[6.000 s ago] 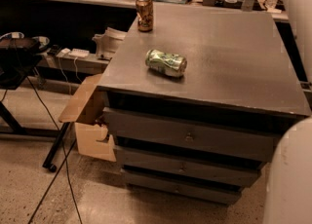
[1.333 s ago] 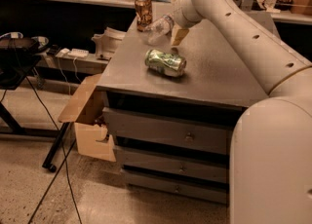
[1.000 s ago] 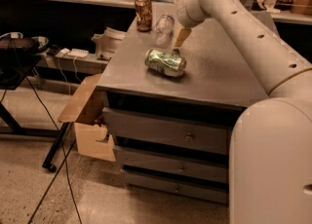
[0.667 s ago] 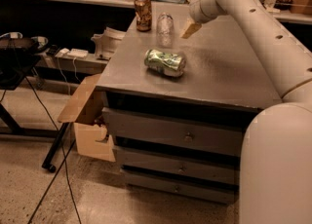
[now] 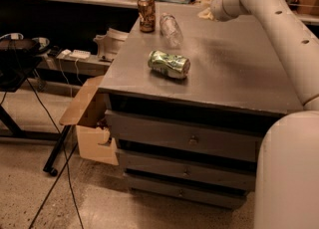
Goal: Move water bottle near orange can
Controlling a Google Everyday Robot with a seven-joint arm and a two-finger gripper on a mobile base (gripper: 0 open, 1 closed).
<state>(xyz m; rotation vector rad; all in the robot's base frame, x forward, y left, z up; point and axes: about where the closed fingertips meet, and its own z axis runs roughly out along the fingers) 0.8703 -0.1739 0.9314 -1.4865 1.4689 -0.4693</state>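
Now: grey desk seen from its near left corner, three drawers in its front.

Orange can stands upright at the far left corner of the desk, silvery top up.

Bottle rests on the desk just right of the orange can and a little nearer. Clear ribbed body, narrow end toward the far side. A small gap shows between the two; not touching. It looks slanted; cannot tell whether it is upright or lying.

Green can, dented, lies on its side near the middle of the desk's left half, on the near side of the bottle and apart from it.

Arm, white, comes in from the near right and reaches across to the desk's far edge. Pincer sits at its tip over the far side of the desk, right of the bottle and well clear of it. Nothing seen in its grasp; it is partly open.

Left of the desk: open cardboard box on the floor against the lower drawers, flap raised. Farther left, a white power strip on a low shelf, and dark cables trailing over the speckled floor.
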